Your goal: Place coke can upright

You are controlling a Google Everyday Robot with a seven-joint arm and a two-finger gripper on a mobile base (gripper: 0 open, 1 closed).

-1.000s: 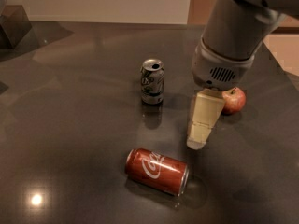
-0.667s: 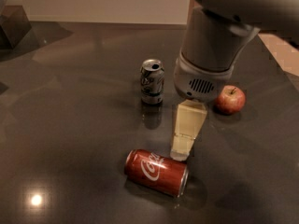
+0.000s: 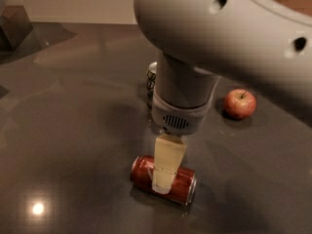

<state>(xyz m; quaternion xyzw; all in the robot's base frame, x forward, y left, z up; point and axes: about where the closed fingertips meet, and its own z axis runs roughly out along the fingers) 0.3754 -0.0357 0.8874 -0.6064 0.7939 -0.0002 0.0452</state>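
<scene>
Nearest the camera, a small bright spot of reflected light [image 3: 37,208] sits on the dark grey, glossy tabletop [image 3: 73,130], to the left. Just beyond it, near the middle, lies the red aluminium coke can [image 3: 142,172]. It is on its side, its long axis running across the view, its silver end [image 3: 191,189] turned to the right and slightly toward the camera.

My gripper [image 3: 165,179], a cream-coloured flat tip, hangs straight down over the middle of that can and covers part of its red side. My gripper is apart, not clamped on the can; I cannot tell whether it touches it. Above the tip is my grey round wrist housing [image 3: 176,123] with a small vent grille, and above that my thick, light grey arm [image 3: 219,33] fills the upper right of the view.

Farther back on the right, a red apple with a short stem [image 3: 240,104] stands alone on the table, well apart from the coke can. Behind my wrist, a second can with a silver top [image 3: 152,79] stands upright, mostly hidden by me. At the far left edge sits a dark angular object [image 3: 14,28], and behind the table runs a pale wall [image 3: 73,4].
</scene>
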